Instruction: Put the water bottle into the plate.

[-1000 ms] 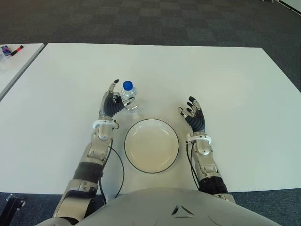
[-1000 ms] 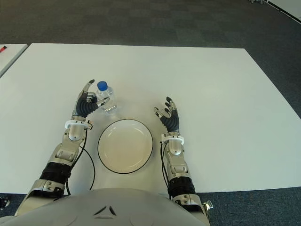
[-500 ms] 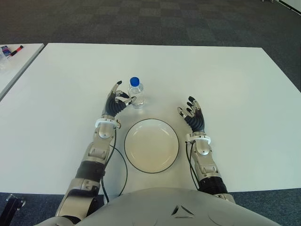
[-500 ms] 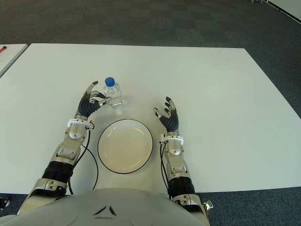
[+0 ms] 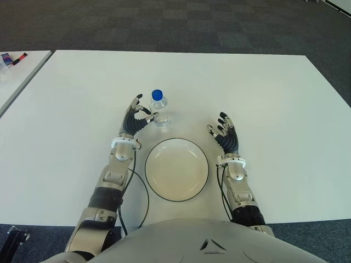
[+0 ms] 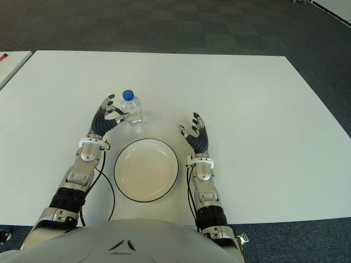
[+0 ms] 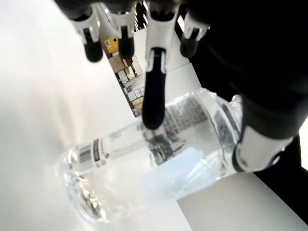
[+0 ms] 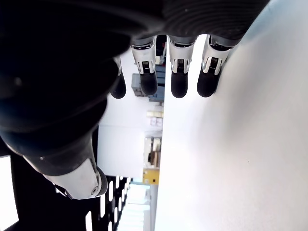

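Note:
A clear water bottle with a blue cap stands upright on the white table, just beyond the round white plate. My left hand is at the bottle's left side. In the left wrist view one finger and the thumb are open in front of the bottle, while the other fingers stay straight and off it. My right hand shows to the right of the plate, fingers relaxed and holding nothing.
A second white table stands at the far left with markers on it. A black cable loops beside my left forearm, close to the plate's left rim. Dark carpet lies beyond the table's far edge.
One second ago the bottle leaned in my left hand, farther left. It then shifted right and stood upright, with the hand following. Nothing has moved in the last half second.

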